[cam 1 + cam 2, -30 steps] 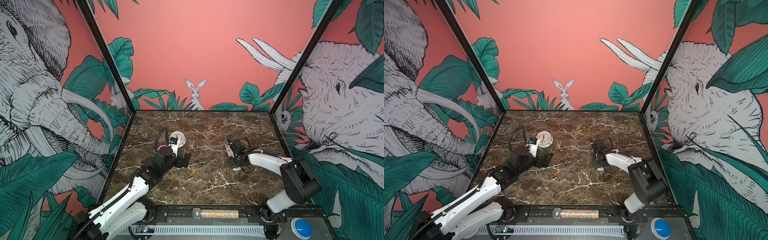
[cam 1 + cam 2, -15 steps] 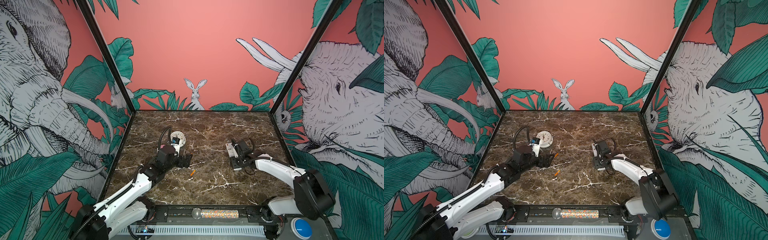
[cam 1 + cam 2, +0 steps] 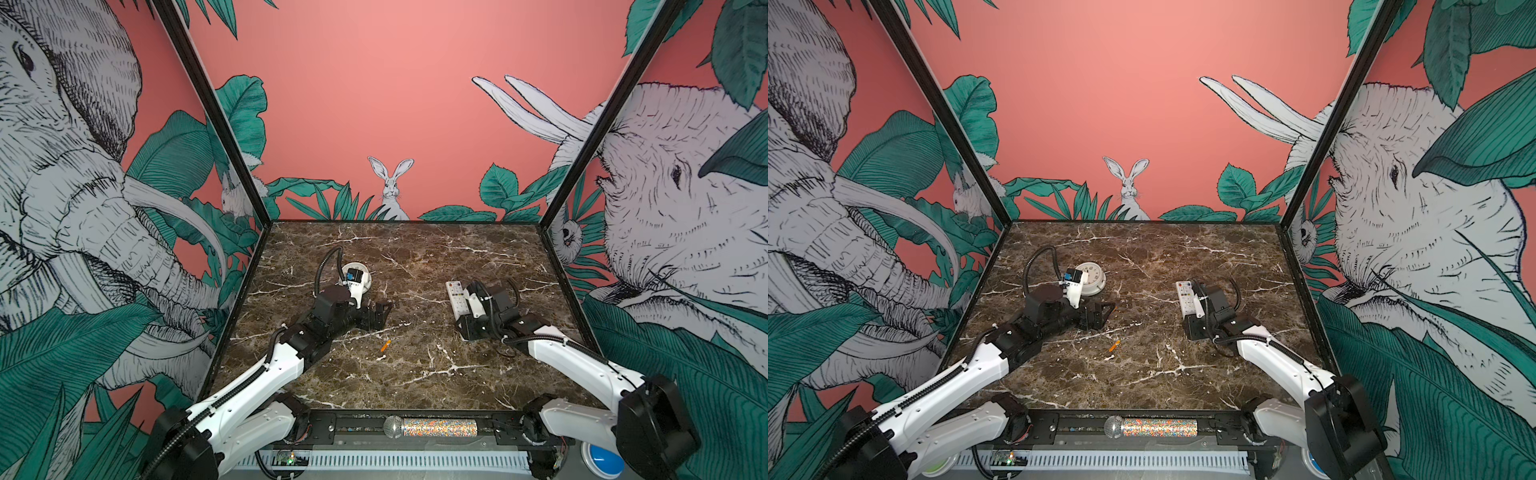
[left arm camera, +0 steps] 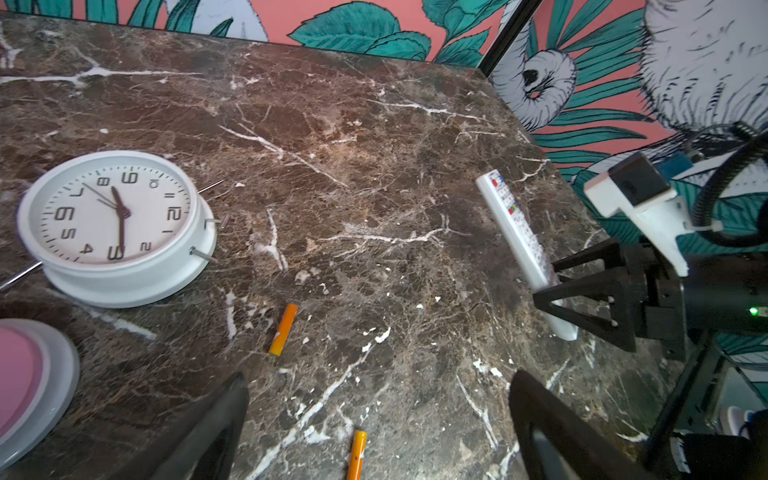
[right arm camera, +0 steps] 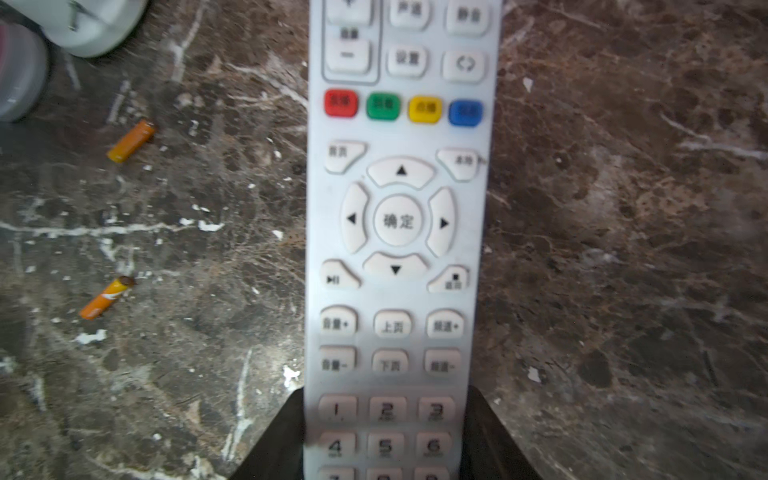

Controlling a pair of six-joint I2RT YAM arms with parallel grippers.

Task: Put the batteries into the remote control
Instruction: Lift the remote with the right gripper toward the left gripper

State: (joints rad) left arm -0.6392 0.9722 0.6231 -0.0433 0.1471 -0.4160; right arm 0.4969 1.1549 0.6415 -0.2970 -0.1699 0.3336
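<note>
Pinching slim white plastic remote control (image 5: 395,220) buttons-up, right gripper (image 5: 384,403) may block its bay; left gripper (image 4: 378,376) spread; orange cylindrical batteries (image 4: 284,329) at nine o'clock.

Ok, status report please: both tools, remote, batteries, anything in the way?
Left tool open, empty. Right tool shut on remote control, buttons up. Both batteries loose on table, not loaded. Clock nearby, clear of them.
</note>
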